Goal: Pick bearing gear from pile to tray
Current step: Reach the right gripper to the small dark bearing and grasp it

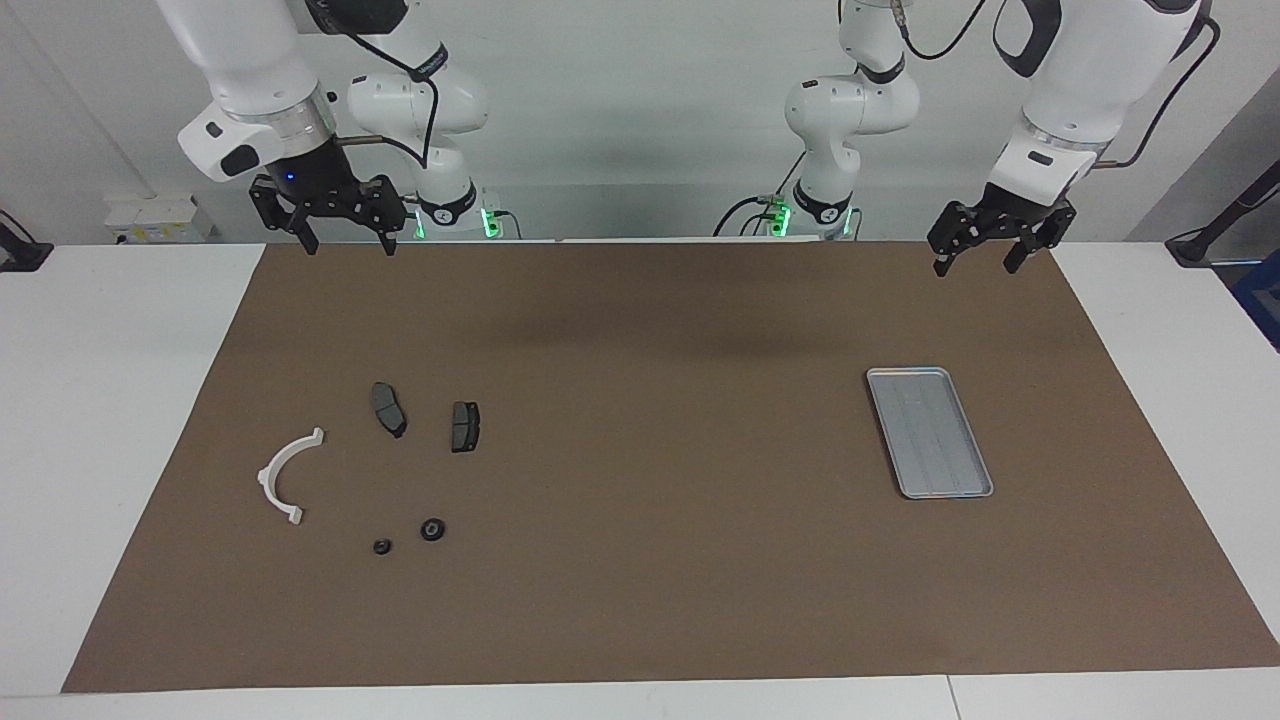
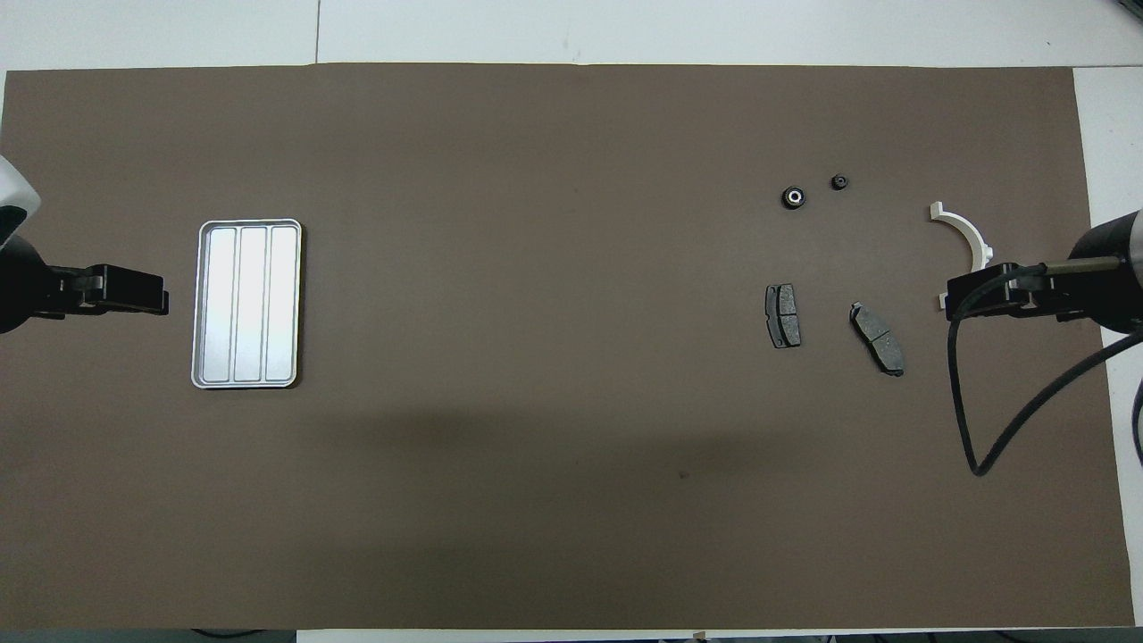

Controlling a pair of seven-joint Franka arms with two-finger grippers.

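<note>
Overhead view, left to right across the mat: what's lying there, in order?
Tray → one brake pad → larger black ring → smaller black ring → second brake pad → white half-ring.

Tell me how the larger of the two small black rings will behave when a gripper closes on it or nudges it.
The larger black ring lies flat on the brown mat, so a nudge would probably slide it rather than roll it. It looks rigid, probably dense for its size. Being small and low, it could slip from the fingers. If tipped on edge, it may roll.
</note>
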